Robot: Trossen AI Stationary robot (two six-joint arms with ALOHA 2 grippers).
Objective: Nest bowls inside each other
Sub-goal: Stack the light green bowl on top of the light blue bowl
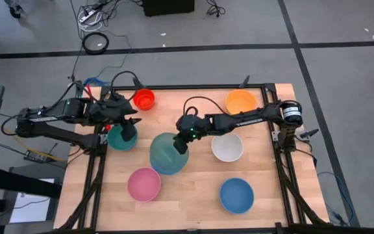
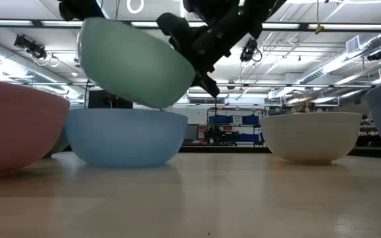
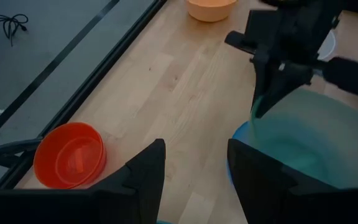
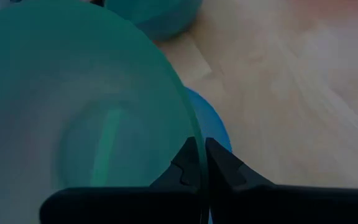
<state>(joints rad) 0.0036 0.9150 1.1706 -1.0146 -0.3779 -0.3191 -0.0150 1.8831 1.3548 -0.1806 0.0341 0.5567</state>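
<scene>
My right gripper (image 1: 181, 143) is shut on a green bowl (image 2: 134, 63), which hangs tilted right over a light blue bowl (image 2: 126, 135) at mid-table. My left gripper (image 3: 194, 180) stands open and holds nothing, above a teal bowl (image 1: 121, 139) at the left. A small red bowl (image 1: 144, 99) sits at the far left and an orange bowl (image 1: 240, 101) at the far right. On the tabletop also stand a white bowl (image 1: 226, 147), a pink bowl (image 1: 144, 184) and a blue bowl (image 1: 236, 195). My right gripper pinches the green bowl's rim (image 4: 194, 140) on the side toward the table's right, one finger inside the bowl and one outside. The fingers slant down from the table's right. The bowl is tilted, held side low, its underside just above the light blue bowl's rim (image 4: 216, 127).
The table's dark metal frame (image 1: 284, 169) runs along its edges. Bare wood lies between the pink and blue bowls at the near side and between the red and orange bowls at the far side.
</scene>
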